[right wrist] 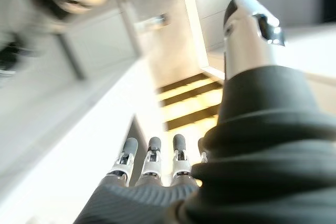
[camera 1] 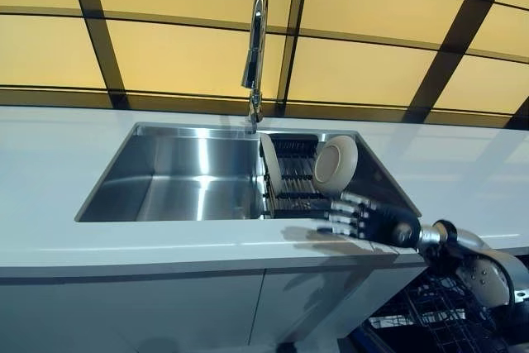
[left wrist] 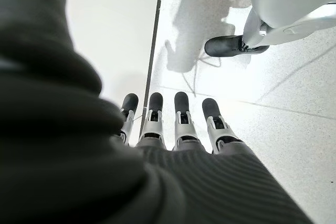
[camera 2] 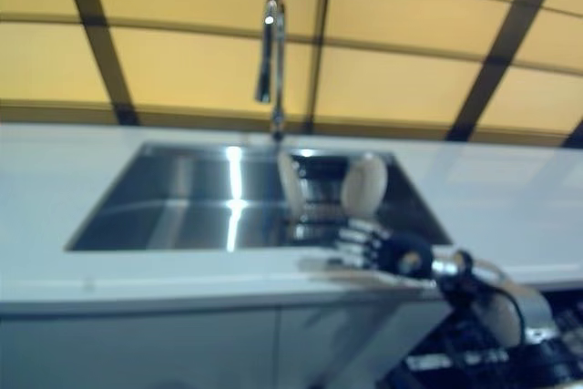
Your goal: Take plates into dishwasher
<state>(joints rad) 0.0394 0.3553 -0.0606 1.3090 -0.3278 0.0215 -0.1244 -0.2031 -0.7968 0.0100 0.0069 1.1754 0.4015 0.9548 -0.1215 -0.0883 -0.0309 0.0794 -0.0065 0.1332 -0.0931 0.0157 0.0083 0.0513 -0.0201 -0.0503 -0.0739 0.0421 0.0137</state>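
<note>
Right hand (camera 1: 376,222) open over the tabletop (camera 1: 50,155) edge, holding nothing.
We see 2 round, pale plates (camera 1: 335,164) upright in the wire rack (camera 1: 291,179) just beyond its fingertips; only the wrist view shows our left hand (left wrist: 168,129), fingers straight.

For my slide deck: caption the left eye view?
Open right hand reaches toward plates racked in the sink.

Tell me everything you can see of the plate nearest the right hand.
The round cream plate looks ceramic and plain. It stands on edge in the dark wire rack at the right end of the steel sink, leaning slightly. The right hand, open, is just in front of it, not touching.
</note>
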